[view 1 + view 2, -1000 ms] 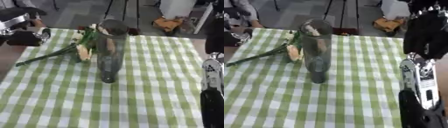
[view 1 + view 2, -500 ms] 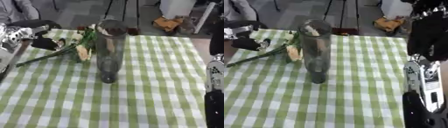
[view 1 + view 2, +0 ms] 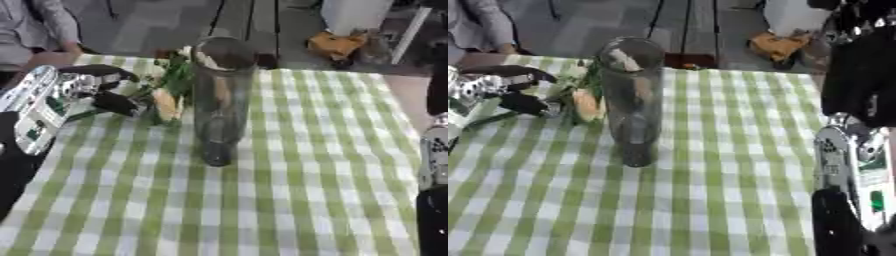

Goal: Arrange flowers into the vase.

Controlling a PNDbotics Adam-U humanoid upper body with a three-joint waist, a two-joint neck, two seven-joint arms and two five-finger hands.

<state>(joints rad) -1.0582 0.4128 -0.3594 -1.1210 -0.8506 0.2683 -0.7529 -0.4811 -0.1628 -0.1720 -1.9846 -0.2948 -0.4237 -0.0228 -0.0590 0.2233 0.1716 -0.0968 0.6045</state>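
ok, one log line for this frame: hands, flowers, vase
left hand: at flowers lying on cloth, grip unclear | right hand: raised at right edge, idle | vase: upright, mid-table, stems not in yet

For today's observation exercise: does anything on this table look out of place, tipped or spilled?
Nothing is tipped or spilled. The glass vase stands upright, while the flowers lie flat on the checked tablecloth beside it, at the left hand.

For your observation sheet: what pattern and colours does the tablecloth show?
The tablecloth is a green-and-white check, clearest in the left eye view.
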